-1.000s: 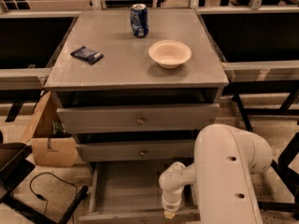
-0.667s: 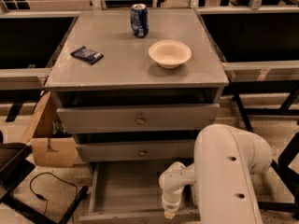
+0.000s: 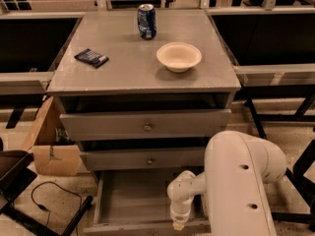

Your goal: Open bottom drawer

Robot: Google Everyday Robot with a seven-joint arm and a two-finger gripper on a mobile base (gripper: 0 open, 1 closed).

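The bottom drawer (image 3: pixel 133 200) of the grey cabinet stands pulled out, its grey tray interior showing. Its front panel lies along the lower edge of the view (image 3: pixel 128 228); its knob is hidden. My white arm reaches down from the right, and my gripper (image 3: pixel 178 225) is at the drawer's front panel, right of centre, at the bottom edge of the view. The top drawer (image 3: pixel 146 126) and the middle drawer (image 3: pixel 150 160) each show a small round knob and are pushed in.
On the cabinet top (image 3: pixel 123 68) stand a blue can (image 3: pixel 146 21), a cream bowl (image 3: pixel 179 56) and a dark packet (image 3: pixel 91 58). A cardboard box (image 3: pixel 51 151) and a black cable (image 3: pixel 44 198) lie at the left. Dark table legs (image 3: pixel 305 181) stand at the right.
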